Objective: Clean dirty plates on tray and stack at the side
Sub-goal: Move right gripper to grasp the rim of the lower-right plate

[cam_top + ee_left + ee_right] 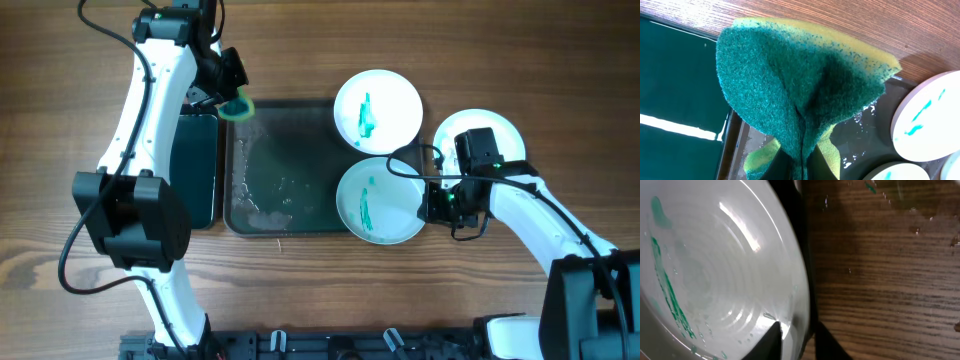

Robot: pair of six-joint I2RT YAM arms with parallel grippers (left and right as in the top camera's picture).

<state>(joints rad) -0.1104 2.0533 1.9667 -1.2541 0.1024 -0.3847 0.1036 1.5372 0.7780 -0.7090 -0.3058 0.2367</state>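
Pretty much just a green-smeared white plate and a brown wood-grain table (560, 60) filling the right wrist view, evenly lit, with a few water drops (914, 230) on it.

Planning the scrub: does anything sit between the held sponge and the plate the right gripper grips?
Nothing visible. Only bare wet tray lies between the sponge and that plate.

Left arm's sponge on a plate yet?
No, the sponge hangs over the tray's corner, well apart from the nearest smeared plate.
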